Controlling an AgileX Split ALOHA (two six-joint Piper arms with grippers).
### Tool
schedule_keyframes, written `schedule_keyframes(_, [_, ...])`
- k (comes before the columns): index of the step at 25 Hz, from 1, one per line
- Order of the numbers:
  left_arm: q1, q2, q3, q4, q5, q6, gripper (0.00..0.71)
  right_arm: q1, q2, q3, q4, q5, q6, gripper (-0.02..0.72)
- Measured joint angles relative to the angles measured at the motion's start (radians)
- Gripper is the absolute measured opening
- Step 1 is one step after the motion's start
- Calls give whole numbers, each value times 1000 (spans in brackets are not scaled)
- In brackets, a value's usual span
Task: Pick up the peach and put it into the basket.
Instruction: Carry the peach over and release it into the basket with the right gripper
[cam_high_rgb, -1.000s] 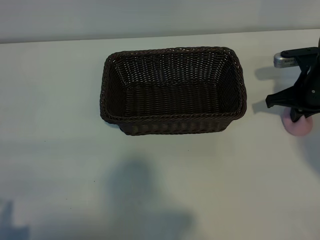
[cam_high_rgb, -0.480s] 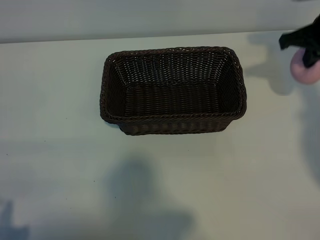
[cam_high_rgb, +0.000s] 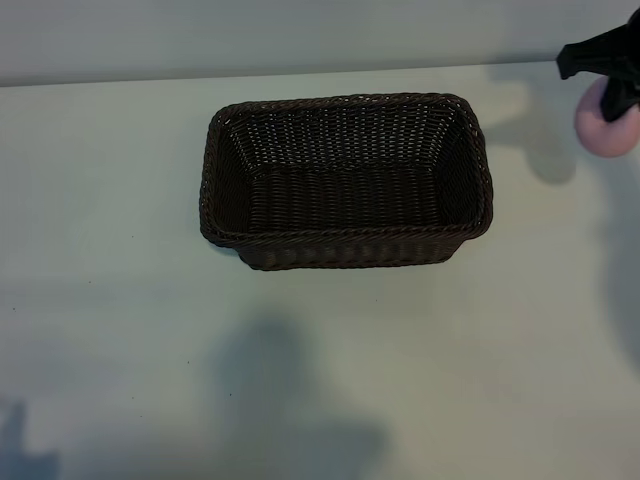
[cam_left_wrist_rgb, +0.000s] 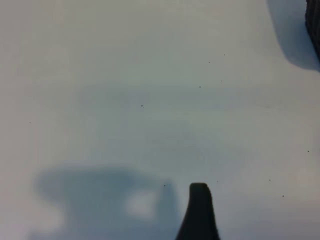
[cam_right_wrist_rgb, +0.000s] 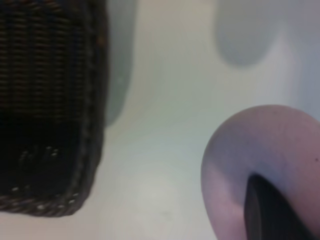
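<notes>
Now the right gripper (cam_high_rgb: 612, 88) hangs at the far three-o'clock edge of the exterior view, high above the pale surface (cam_high_rgb: 330, 360), its black fingers closed narrowly around the small round pale-pink peach (cam_high_rgb: 606, 128). The right wrist view shows one dark finger (cam_right_wrist_rgb: 272, 210) pressed against the fruit's skin, with open air beneath it and its shadow well off on the surface. The large rectangular dark-brown woven wicker basket (cam_high_rgb: 345, 248) sits around the middle of the exterior view, at about nine o'clock from the held peach and well apart from it; it looks empty.

The step in hand, as I judge it, is the carry across to the basket. To do it well the arm should travel toward nine o'clock at this height so the fruit passes clear of the woven rim, stop over the basket's middle rather than its near wall, then lower before letting go, since a round fruit dropped from high may bounce or roll. The grip should not loosen on the way.

The left gripper (cam_left_wrist_rgb: 199, 212) waits parked over bare surface, fingers spread wide and holding nothing.
</notes>
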Motion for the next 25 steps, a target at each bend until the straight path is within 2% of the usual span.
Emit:
schedule_keyframes(4, [0, 0, 0, 0, 0, 0, 587, 68, 0, 0, 8, 0, -5, 70])
schedule_keyframes(9, [0, 0, 0, 0, 0, 2, 587, 216, 0, 0, 11, -27, -5, 69])
schedule_keyframes(12, [0, 0, 0, 0, 0, 2, 587, 299, 3, -1, 14, -66, 16, 69])
schedule_keyframes(15, [0, 0, 0, 0, 0, 2, 587, 357, 28, -20, 7, -73, 34, 69])
schedule_keyframes(22, [0, 0, 0, 0, 0, 2, 587, 403, 120, -101, 3, -68, 57, 68])
schedule_keyframes(25, [0, 0, 0, 0, 0, 2, 587, 404, 154, -111, 7, -92, 57, 67])
